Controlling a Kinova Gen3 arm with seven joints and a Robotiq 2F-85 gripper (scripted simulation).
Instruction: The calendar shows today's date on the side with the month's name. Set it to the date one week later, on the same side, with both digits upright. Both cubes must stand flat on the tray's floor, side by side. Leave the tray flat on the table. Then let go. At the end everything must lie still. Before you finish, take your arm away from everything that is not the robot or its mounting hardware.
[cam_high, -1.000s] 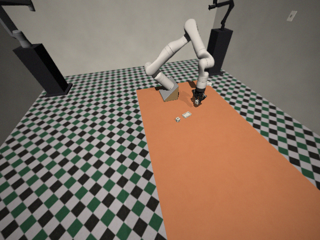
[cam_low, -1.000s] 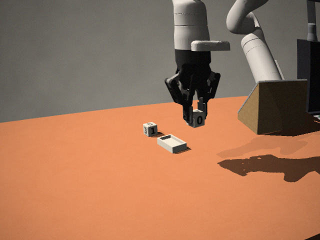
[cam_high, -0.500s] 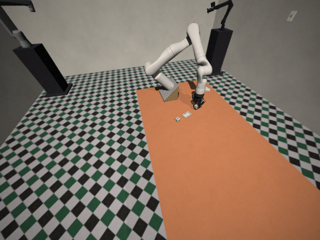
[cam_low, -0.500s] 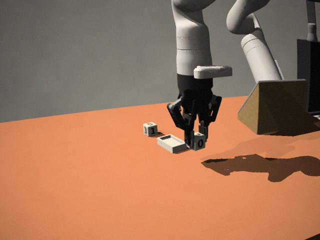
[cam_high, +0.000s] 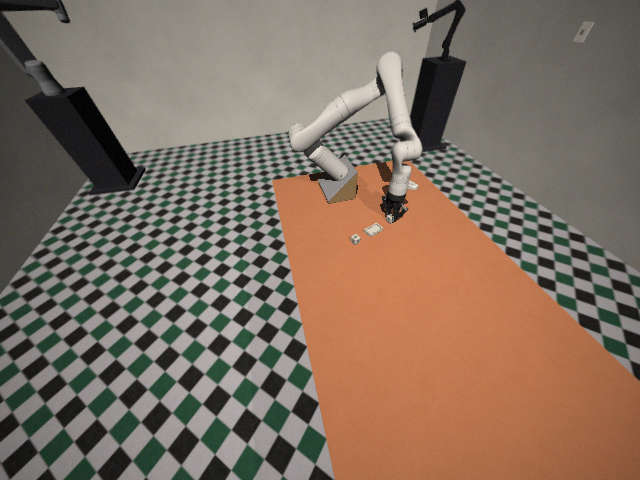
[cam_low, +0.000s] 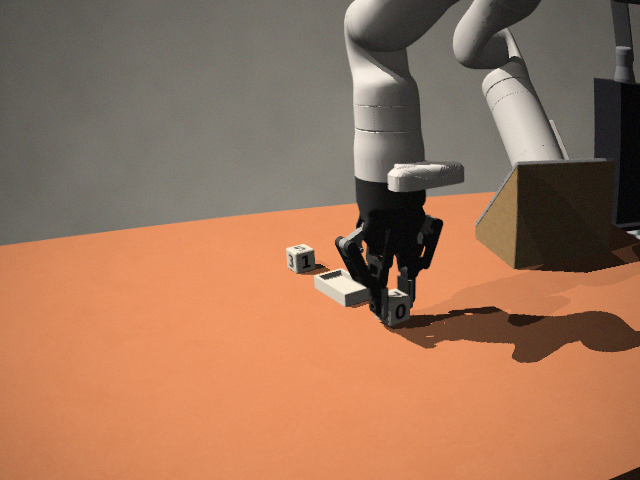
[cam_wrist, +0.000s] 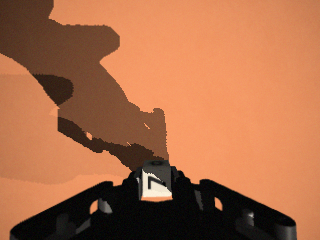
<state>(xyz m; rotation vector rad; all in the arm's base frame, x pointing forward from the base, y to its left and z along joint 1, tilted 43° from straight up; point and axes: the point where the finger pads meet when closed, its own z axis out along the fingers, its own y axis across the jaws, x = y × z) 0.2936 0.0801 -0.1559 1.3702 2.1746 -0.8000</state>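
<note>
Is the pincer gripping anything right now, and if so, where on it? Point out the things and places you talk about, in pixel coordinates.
Yes: the pincer (cam_high: 391, 217) (cam_low: 397, 299) (cam_wrist: 156, 174) grips a white number cube (cam_high: 389, 219) (cam_low: 400, 311) (cam_wrist: 156, 189) by two opposite sides, leaving the face marked 0 and the top face marked 7 uncovered.

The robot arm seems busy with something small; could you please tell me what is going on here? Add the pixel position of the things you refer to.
The arm's gripper (cam_high: 393, 217) (cam_low: 395, 297) (cam_wrist: 156, 174) is shut on a white number cube (cam_high: 389, 219) (cam_low: 398, 311) (cam_wrist: 156, 189), low at the orange table top (cam_high: 439, 310) (cam_low: 258, 387) (cam_wrist: 240, 100). A 0 shows on one side and a 7 on top. The shallow tray (cam_high: 373, 229) (cam_low: 355, 298) lies flat nearby with no cube in it, and the second cube (cam_high: 355, 239) (cam_low: 300, 259) sits beyond it.
</note>
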